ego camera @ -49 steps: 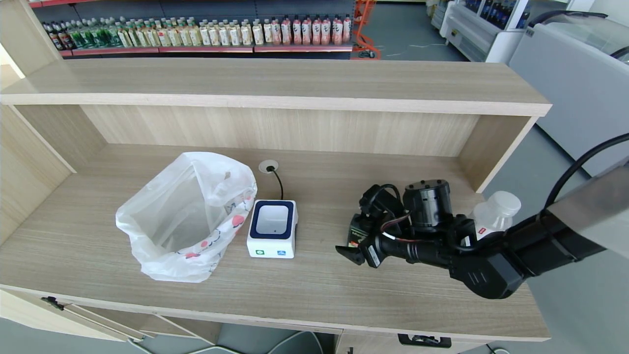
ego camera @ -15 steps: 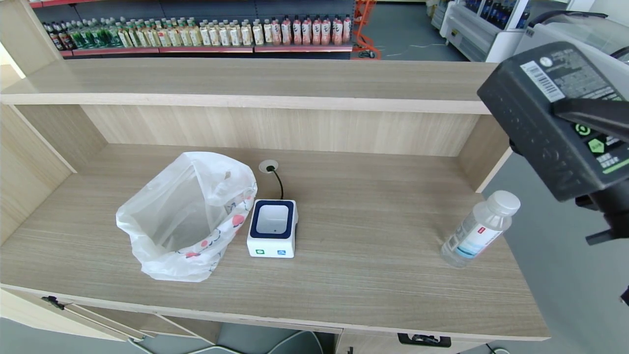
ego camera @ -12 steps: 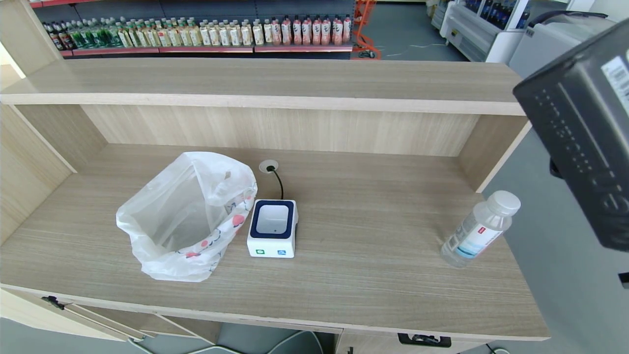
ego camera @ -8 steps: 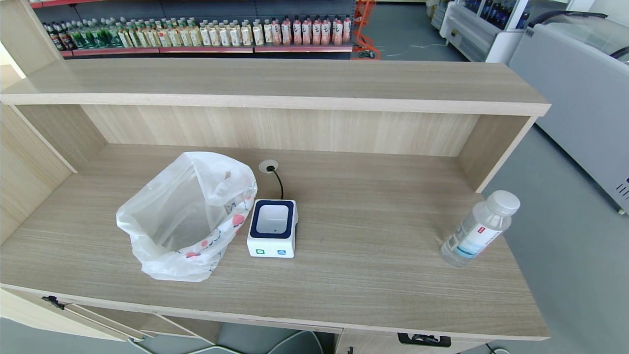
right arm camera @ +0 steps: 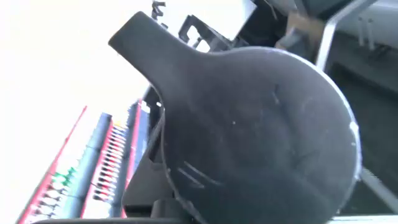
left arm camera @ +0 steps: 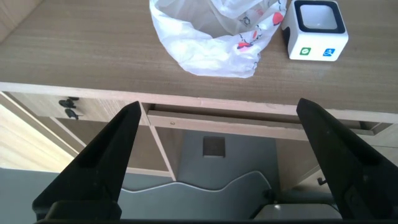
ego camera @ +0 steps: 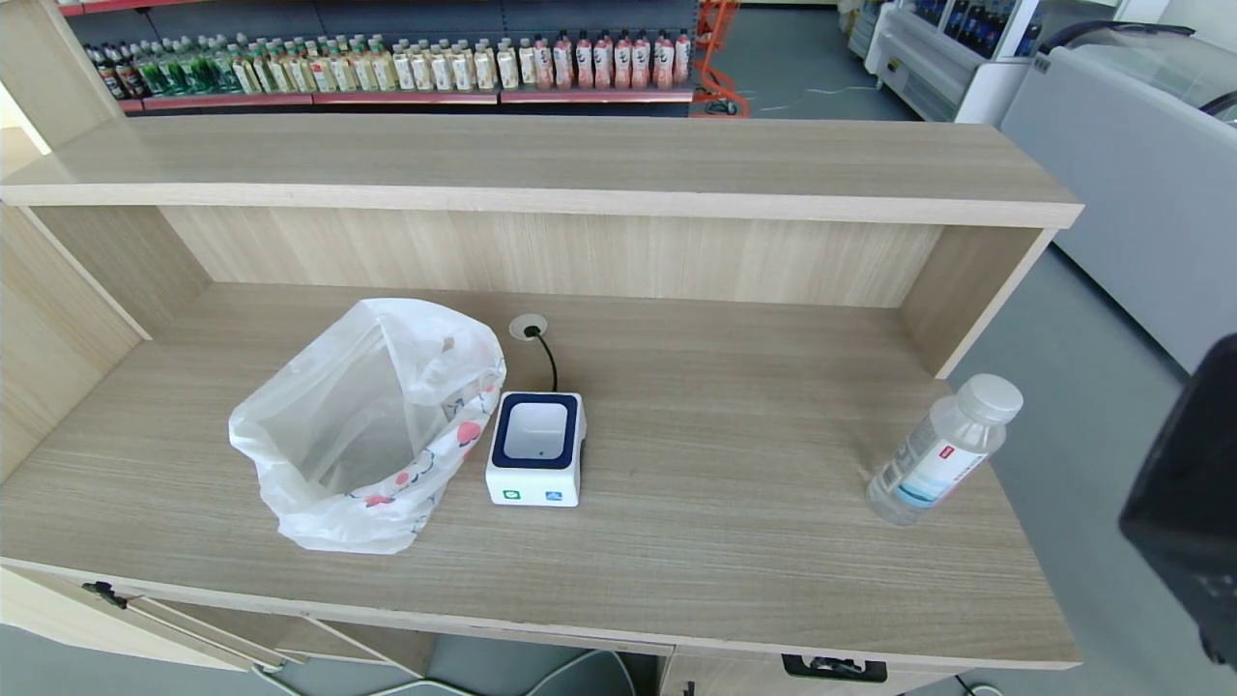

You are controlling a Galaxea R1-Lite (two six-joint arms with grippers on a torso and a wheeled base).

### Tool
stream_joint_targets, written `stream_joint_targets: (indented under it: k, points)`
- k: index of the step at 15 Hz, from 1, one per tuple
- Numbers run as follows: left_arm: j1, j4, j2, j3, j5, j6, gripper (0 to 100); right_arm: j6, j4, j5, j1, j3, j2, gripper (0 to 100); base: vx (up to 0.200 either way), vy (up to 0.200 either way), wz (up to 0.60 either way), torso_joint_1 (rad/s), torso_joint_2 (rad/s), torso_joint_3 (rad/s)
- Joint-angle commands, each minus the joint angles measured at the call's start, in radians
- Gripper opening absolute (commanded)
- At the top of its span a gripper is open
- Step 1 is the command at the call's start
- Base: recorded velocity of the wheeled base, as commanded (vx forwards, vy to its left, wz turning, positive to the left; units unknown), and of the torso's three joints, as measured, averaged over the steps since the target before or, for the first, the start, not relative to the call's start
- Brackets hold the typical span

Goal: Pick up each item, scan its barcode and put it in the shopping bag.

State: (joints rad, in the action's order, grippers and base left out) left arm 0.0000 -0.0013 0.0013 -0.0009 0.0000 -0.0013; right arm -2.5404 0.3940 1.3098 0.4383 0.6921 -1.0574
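The right gripper [right arm camera: 168, 81] is clamping the black rectangular carton [ego camera: 1187, 503] beyond the right end of the wooden counter [ego camera: 734, 551]; swinging low toward the white-and-blue cube scanner [ego camera: 536, 449] would risk toppling the clear plastic water bottle [ego camera: 942, 449] between; the left gripper [left arm camera: 214, 165] is hanging wide open

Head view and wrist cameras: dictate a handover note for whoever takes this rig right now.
Left gripper: fingers open, empty, in front of the wooden counter's edge.
Right gripper: shut on a black box-shaped item, off the counter's right end.
White plastic shopping bag stands open left of the white scanner; clear water bottle upright at the right edge.
Done: black item lifted. Left: scan and bag it, then the bottle.
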Motion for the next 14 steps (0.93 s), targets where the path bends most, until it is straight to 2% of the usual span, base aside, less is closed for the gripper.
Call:
stream_joint_targets:
  k: [1, 2, 14]
  points:
    - [0.000, 0.000, 0.000, -0.001, 0.000, 0.000, 100, -0.106, -0.192, 0.006, 0.000, 0.046, 0.022, 0, 0.000, 0.000, 0.00, 0.000, 0.00, 0.000]
    - [0.000, 0.000, 0.000, 0.001, 0.000, 0.000, 100, -0.136, -0.233, 0.006, 0.000, 0.055, 0.028, 0, 0.000, 0.000, 0.00, 0.000, 0.00, 0.000]
    - [0.000, 0.000, 0.000, -0.001, 0.000, 0.000, 100, -0.136, -0.244, 0.006, 0.002, 0.076, 0.030, 0, 0.000, 0.000, 0.00, 0.000, 0.00, 0.000]
